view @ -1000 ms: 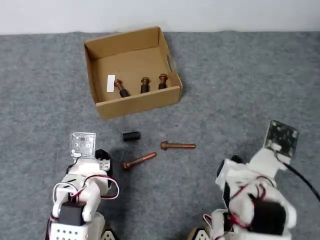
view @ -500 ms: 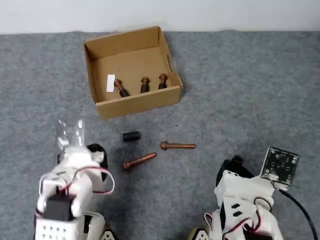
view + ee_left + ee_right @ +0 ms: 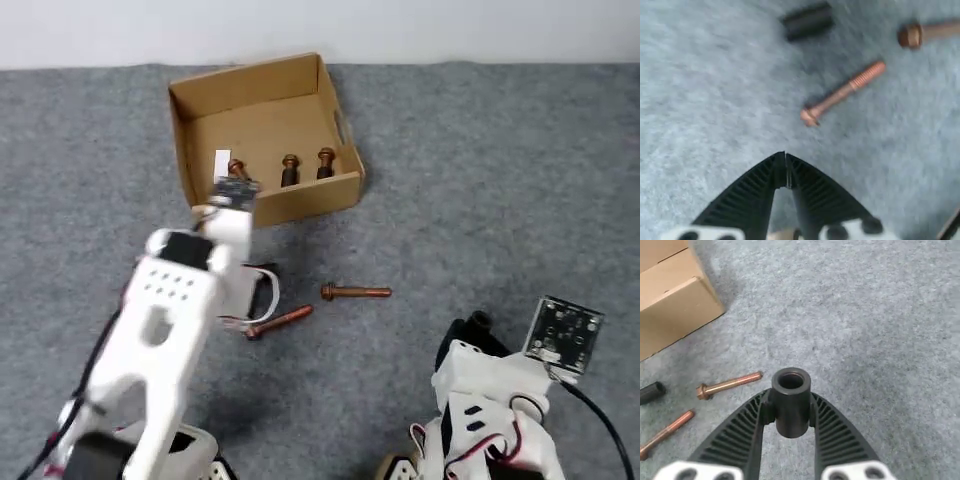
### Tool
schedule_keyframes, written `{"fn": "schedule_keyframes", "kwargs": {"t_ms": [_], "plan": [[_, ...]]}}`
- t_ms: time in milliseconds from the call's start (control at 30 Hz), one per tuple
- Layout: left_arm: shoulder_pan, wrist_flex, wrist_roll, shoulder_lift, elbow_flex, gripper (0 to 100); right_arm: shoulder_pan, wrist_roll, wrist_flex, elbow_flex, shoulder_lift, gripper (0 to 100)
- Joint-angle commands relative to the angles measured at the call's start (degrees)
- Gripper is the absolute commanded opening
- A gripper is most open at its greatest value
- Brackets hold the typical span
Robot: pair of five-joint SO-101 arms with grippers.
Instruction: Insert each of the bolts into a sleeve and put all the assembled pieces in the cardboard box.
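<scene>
In the right end effector [image 3: 790,399] sits a short, black, hollow sleeve [image 3: 791,412], held tight. The left end effector [image 3: 785,171] is clenched.

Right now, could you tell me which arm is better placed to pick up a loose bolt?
Left. The left tool is shut, empty, near a bolt; the right tool holds a sleeve.
</scene>
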Motion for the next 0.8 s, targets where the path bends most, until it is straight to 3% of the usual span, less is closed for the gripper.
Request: {"fn": "schedule_keyframes", "kwargs": {"t_ms": [0, 133, 367, 533, 767], "plan": [[3.1, 1.7, 8.4, 6.4, -7.3, 1, 2.0, 0.6, -1.5, -0.3, -0.2, 0.8], [3.6, 1.4, 20.8, 10.9, -12.4, 1, 2.1, 0.7, -1.5, -0.3, -0.2, 0.8], [7.0, 4.1, 22.4, 18.7, -13.7, 1, 2.1, 0.7, -1.5, 0.1, -0.2, 0.8], [6.9, 4.2, 10.0, 24.2, -16.0, 6, 2.2, 0.7, -1.9, 0.3, -0.2, 0.8], [5.8, 4.0, 0.4, 30.2, -19.1, 21, 2.2, 0.7, -1.9, 0.6, -0.2, 0.8]]}}
